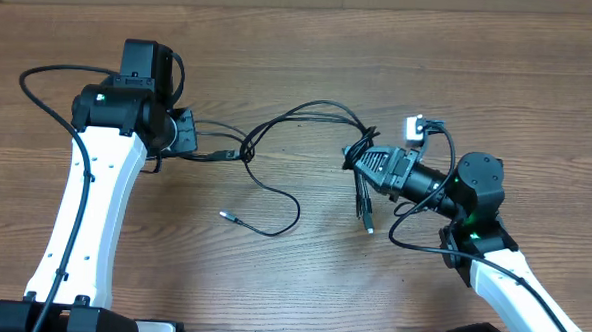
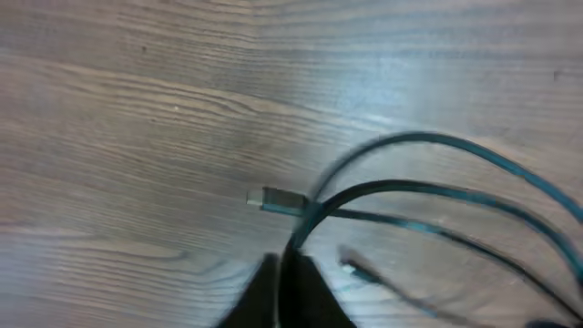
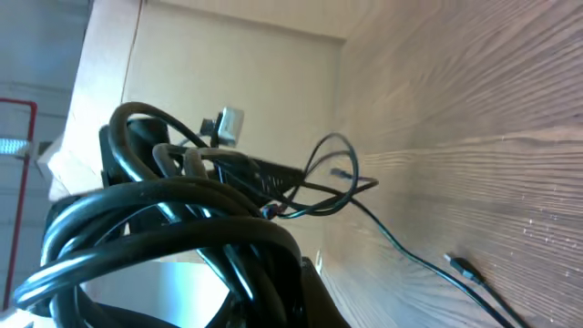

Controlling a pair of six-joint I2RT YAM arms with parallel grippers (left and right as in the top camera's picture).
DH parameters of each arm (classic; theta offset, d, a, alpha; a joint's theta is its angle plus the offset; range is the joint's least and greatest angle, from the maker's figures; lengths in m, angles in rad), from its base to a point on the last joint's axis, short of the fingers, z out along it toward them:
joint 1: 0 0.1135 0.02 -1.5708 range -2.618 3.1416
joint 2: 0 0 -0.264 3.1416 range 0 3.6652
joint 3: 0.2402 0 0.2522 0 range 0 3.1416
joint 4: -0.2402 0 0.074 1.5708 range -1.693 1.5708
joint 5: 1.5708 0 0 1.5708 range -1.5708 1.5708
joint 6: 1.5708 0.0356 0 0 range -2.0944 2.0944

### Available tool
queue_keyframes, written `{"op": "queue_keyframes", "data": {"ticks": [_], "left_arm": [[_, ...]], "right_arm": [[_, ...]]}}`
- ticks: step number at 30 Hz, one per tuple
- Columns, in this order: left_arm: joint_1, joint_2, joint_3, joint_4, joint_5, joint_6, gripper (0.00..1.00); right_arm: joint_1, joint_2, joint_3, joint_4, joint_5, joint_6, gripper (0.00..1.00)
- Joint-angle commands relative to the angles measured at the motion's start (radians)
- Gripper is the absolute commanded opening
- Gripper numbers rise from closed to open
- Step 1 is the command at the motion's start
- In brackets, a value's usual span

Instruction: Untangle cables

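Nearest the robot's base, a loose plug [image 1: 225, 215] with a small metal tip lies on the wood-grain worktop [image 1: 290, 296]. It ends one thin black strand that curls in an open loop back toward the middle. Just beyond it the two arms hold the cables [image 1: 363, 192] between them. The left pincer [image 1: 180, 155] is closing on a strand or two at the left end of the tangle; in the left wrist view its fingers [image 2: 273, 301] are nearly together with a silver plug [image 2: 278, 199] just ahead of them. The right pincer [image 1: 358, 159] is clamped on a bunched coil at the right, from which several plug ends hang down toward the worktop. Farthest from the base, two or three strands arc across the gap between the pincers and cross one another close to the left grip; whether that crossing is a true knot cannot be told. The cords look light, limp and smooth-jacketed, so they would likely sag, spring back into their coils and slide through a loose grip. The plugs are the stiff parts, the likeliest to snag. The best hold is probably on the cord just behind a plug, or on a single strand beside the crossing, rather than on the whole bundle.
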Motion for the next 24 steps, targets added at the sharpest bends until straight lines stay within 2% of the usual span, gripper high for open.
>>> {"op": "queue_keyframes", "data": {"ticks": [1,13,18,21,23,24], "left_arm": [[0.006,-0.024,0.019,-0.018,-0.028,0.081,0.04],[0.006,-0.024,0.019,-0.029,-0.025,0.081,0.05],[0.006,-0.024,0.019,-0.028,0.019,0.082,0.08],[0.006,-0.024,0.019,-0.015,0.111,0.123,0.08],[0.006,-0.024,0.019,0.003,0.229,0.198,0.08],[0.006,-0.024,0.019,0.018,0.356,0.283,0.08]], "right_arm": [[-0.027,-0.003,0.013,0.015,0.003,0.023,0.04],[-0.056,-0.003,0.013,0.016,0.003,0.023,0.04],[-0.056,-0.003,0.013,0.016,0.004,0.023,0.04],[-0.056,-0.003,0.013,0.016,0.003,0.023,0.04],[-0.056,-0.003,0.013,0.016,0.004,0.023,0.04],[-0.056,-0.003,0.013,0.015,0.004,0.023,0.04]]}}
